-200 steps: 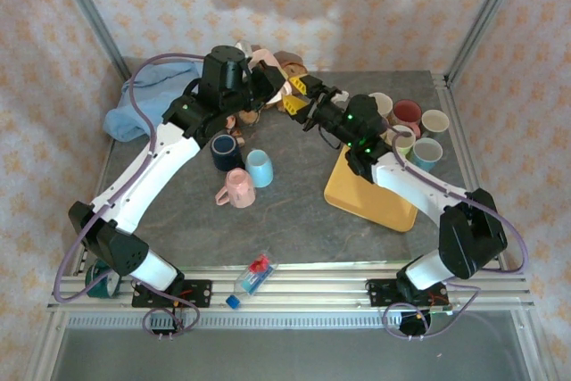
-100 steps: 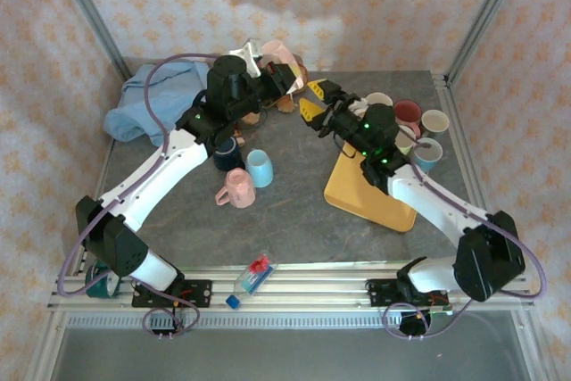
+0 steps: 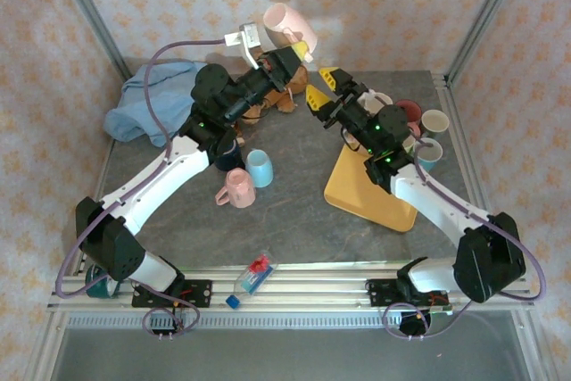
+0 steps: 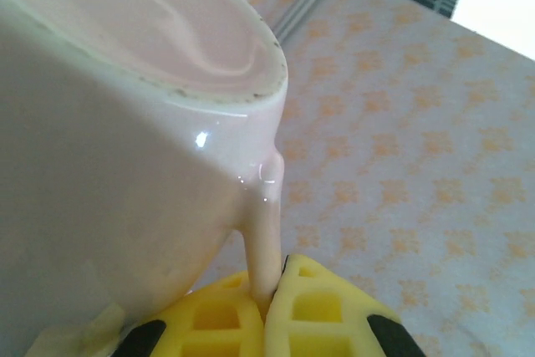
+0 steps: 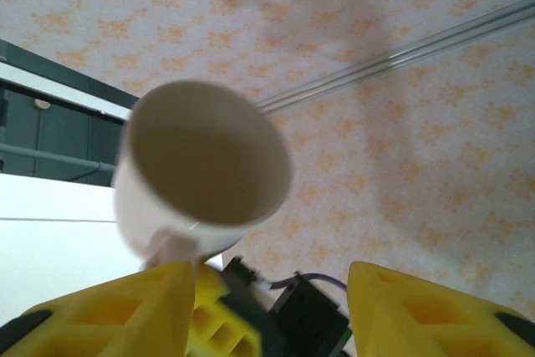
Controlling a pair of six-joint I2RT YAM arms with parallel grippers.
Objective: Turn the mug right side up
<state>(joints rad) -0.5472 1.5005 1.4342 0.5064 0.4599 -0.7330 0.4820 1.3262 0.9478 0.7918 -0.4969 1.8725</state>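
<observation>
Pale pink ceramic mug [image 3: 284,22] hangs clear of the grey worktop [image 3: 294,211], up at 12 o'clock in the overhead view against the patterned back wall. My left end effector [image 4: 266,286] holds it, the yellow fingers pinched narrow on the thin handle, as my left wrist view shows.

I judge the task partly done. The mug is off the worktop, but it is not upright. Its glazed base tilts up in my left wrist view, and its mouth faces my right wrist camera, so it opens down and to the side. It has yet to be rolled mouth-up and set down on its base.

My left arm reaches long and high toward 12 o'clock, wrist cocked upward. My right arm rises beside it, with my right end effector [image 3: 323,86] spread wide and empty, near the mug at its 5 o'clock, apart from it.
</observation>
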